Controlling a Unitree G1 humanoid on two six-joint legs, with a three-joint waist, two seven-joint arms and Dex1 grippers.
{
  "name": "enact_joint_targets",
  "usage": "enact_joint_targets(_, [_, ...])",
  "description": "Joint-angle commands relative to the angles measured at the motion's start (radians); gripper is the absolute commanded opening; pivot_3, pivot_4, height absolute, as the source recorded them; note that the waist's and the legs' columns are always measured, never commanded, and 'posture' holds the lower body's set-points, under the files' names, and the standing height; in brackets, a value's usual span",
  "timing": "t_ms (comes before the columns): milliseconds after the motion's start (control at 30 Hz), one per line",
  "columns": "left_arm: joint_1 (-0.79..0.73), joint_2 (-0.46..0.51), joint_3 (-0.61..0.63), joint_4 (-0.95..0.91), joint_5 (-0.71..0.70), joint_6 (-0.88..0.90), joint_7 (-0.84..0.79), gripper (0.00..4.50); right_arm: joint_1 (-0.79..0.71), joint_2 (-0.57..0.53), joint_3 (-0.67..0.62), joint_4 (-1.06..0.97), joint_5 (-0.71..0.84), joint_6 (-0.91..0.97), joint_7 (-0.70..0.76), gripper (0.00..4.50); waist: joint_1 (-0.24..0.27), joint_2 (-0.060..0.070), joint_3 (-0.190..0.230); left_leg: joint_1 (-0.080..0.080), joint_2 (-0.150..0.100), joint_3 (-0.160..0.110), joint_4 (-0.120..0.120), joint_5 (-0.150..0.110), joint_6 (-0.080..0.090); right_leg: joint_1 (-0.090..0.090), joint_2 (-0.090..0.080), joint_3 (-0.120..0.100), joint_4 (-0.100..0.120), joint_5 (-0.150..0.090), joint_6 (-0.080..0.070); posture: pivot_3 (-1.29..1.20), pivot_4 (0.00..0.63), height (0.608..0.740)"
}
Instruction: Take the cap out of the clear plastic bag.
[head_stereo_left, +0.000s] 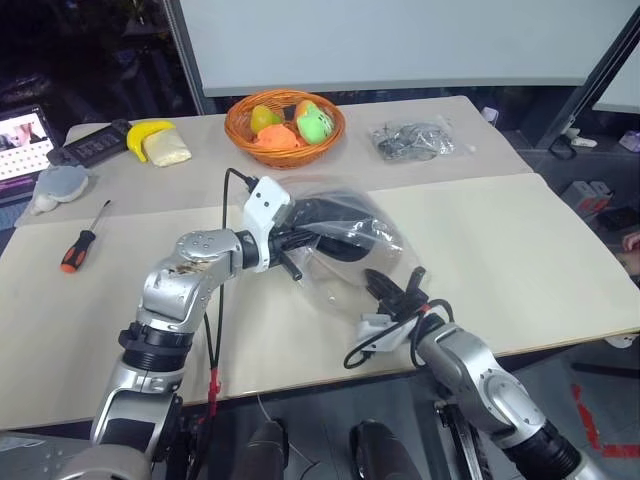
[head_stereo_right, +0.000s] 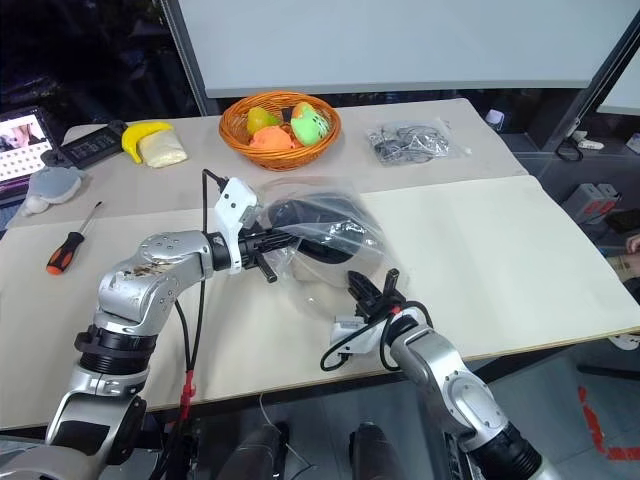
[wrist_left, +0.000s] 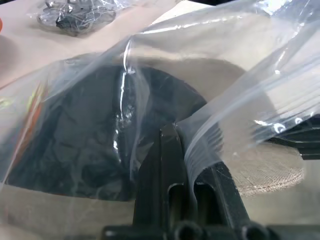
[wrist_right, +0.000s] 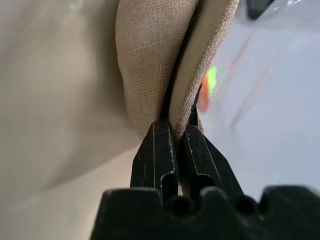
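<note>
Beige fabric of the cap (wrist_right: 160, 60) pinched in the right gripper (wrist_right: 172, 132) at the folded edge — for pulling, likely. Left gripper (wrist_left: 182, 142) clamped on the clear plastic bag (head_stereo_left: 345, 240), holding it above the table (head_stereo_left: 520, 250) as anchor — cap mostly inside.

right pincer (wrist_right: 176, 131) clamped on folded beige cap (wrist_right: 160, 55) edge.
</note>
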Motion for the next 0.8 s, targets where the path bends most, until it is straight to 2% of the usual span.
enact_joint_targets(33, [0.004,0.003,0.017,-0.032,-0.013,0.000,0.004,0.00,0.055,-0.031,-0.055,-0.108,0.039,-0.091,-0.019,0.05,0.002,0.000,0.000,0.000,0.000,0.000,0.000,0.000,0.000,0.000,0.000,0.000,0.000,0.000,0.000,0.00,0.150,0.740])
enact_joint_targets(133, [0.010,0.010,0.022,-0.028,-0.011,-0.005,0.000,0.00,0.116,-0.062,-0.141,-0.153,0.173,-0.179,-0.026,0.05,0.003,0.000,0.000,-0.001,0.000,0.000,0.000,0.000,0.000,0.000,0.000,0.000,0.000,0.000,0.000,0.00,0.150,0.740])
enact_joint_targets(200, [0.015,0.013,0.024,-0.027,-0.012,-0.005,-0.001,0.00,0.137,-0.038,-0.199,-0.176,0.389,-0.164,0.067,0.05,0.003,0.000,0.000,0.000,0.000,0.000,0.000,0.000,0.000,0.001,0.000,0.000,-0.001,0.000,0.000,0.00,0.150,0.740])
enact_joint_targets(267, [0.018,0.016,0.026,-0.028,-0.014,-0.004,-0.003,0.00,0.124,-0.015,-0.250,-0.238,0.613,-0.030,0.227,0.05,-0.002,-0.001,0.001,0.002,0.000,0.000,0.001,0.000,0.000,0.005,0.000,0.000,-0.001,0.000,0.000,0.00,0.150,0.740])
enact_joint_targets(367, [0.020,0.019,0.029,-0.022,-0.016,-0.004,-0.007,0.00,0.031,-0.030,-0.342,-0.335,0.812,0.155,0.380,0.05,-0.004,-0.001,0.001,0.012,0.000,0.000,-0.001,0.000,0.000,0.014,0.000,0.000,-0.003,-0.004,0.007,0.00,0.150,0.740])
enact_joint_targets(467, [0.020,0.018,0.029,-0.012,-0.014,-0.007,-0.012,0.00,-0.095,-0.059,-0.433,-0.421,1.007,0.368,0.484,0.05,-0.001,-0.001,0.001,0.013,0.001,0.000,0.000,0.000,0.000,0.015,0.000,0.000,-0.003,-0.004,0.008,0.00,0.150,0.740])
enact_joint_targets(600, [0.016,0.013,0.028,-0.006,-0.013,-0.007,-0.013,0.00,-0.242,-0.058,-0.584,-0.510,1.371,0.693,0.528,0.05,0.004,-0.001,0.001,0.012,0.001,0.000,-0.001,0.000,0.000,0.014,0.000,0.000,-0.003,-0.004,0.008,0.00,0.150,0.740])
enact_joint_targets(667, [0.010,0.009,0.029,-0.001,-0.012,-0.008,-0.012,0.00,-0.296,-0.107,-0.714,-0.500,1.561,0.806,0.559,0.05,0.006,-0.001,0.001,0.011,0.000,0.000,-0.001,-0.001,0.001,0.014,0.000,0.000,-0.004,-0.003,0.004,0.00,0.150,0.740])
enact_joint_targets(800, [0.004,0.006,0.029,0.005,-0.011,-0.012,-0.012,0.00,-0.314,-0.238,-0.872,-0.462,1.740,0.901,0.621,0.05,0.021,-0.001,0.001,0.007,0.000,0.000,-0.001,-0.002,0.003,0.014,-0.001,-0.001,-0.010,-0.001,0.003,0.00,0.150,0.740])
